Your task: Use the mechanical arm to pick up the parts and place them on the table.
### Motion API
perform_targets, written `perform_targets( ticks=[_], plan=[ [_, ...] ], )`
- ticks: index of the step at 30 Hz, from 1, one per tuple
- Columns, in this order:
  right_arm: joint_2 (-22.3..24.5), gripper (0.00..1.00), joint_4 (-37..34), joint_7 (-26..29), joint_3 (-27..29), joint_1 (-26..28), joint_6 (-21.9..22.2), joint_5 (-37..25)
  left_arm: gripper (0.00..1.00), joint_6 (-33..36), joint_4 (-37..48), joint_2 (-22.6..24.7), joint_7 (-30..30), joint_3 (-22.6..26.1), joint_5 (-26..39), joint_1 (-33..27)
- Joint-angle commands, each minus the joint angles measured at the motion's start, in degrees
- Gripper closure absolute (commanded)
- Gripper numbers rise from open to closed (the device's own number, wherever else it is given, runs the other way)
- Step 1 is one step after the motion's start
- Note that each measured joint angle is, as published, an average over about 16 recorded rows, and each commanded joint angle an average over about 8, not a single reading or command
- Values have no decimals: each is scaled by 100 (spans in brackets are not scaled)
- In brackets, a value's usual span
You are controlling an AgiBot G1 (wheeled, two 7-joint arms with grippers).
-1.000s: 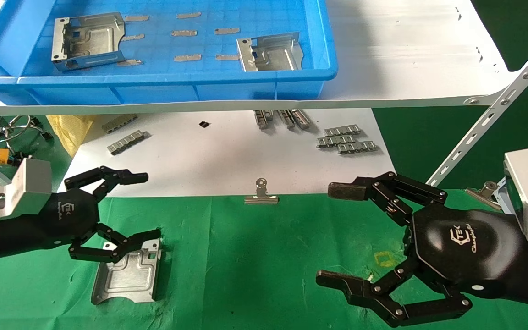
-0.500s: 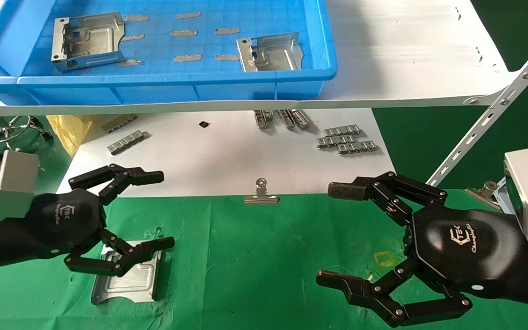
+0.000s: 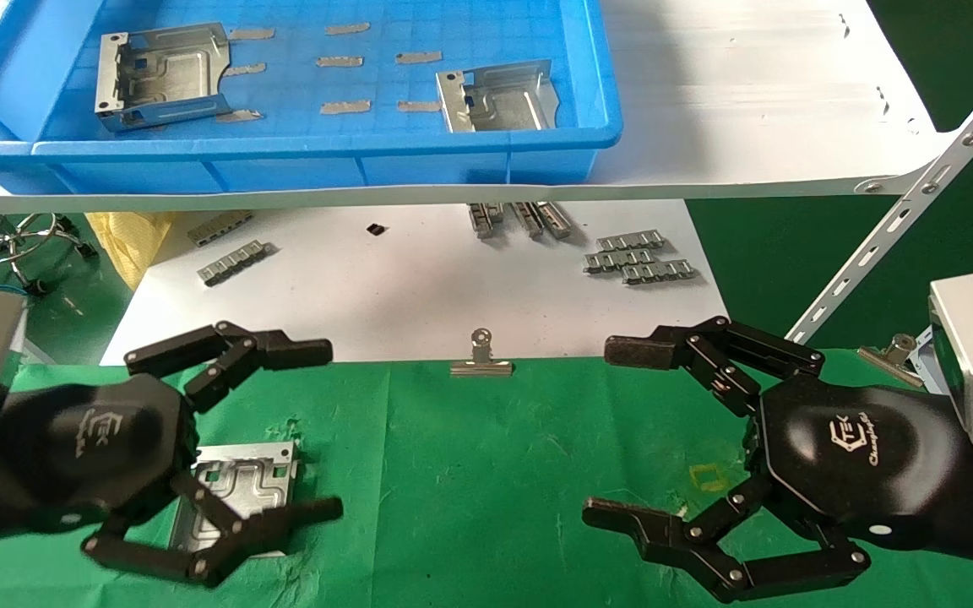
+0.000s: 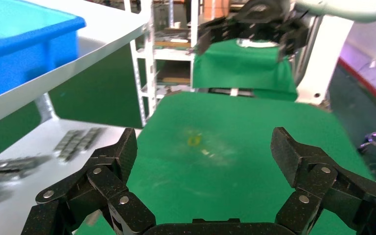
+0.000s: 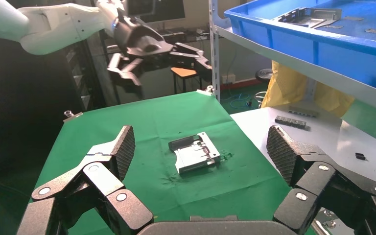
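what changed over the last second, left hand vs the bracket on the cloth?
The left gripper, open throughout, rose higher above the bracket and drew back toward the robot; its lower finger stays well above the part, which rests flat and free on the green table, unshifted. The right gripper stayed open and parked above the cloth. The two brackets in the blue bin and the binder clip are unchanged.

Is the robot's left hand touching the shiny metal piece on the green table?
Apart. The right wrist view shows the left hand raised high above the part, which lies alone on the table.

White metal shelving racks [image 4: 147, 58] stand behind, with a dark wall [image 5: 19, 107].
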Motion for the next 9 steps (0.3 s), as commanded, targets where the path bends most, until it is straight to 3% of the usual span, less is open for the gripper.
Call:
perform_targets(
  ticks=[1,9],
  plan=[
    [0,0,0,0,0,0,0,0,0,-21,-251,-37,-184,-105,-56,110],
    [0,0,-1,0,0,-1,1,1,0,-61,-798,-115,-558,-333,-180,345]
  ],
)
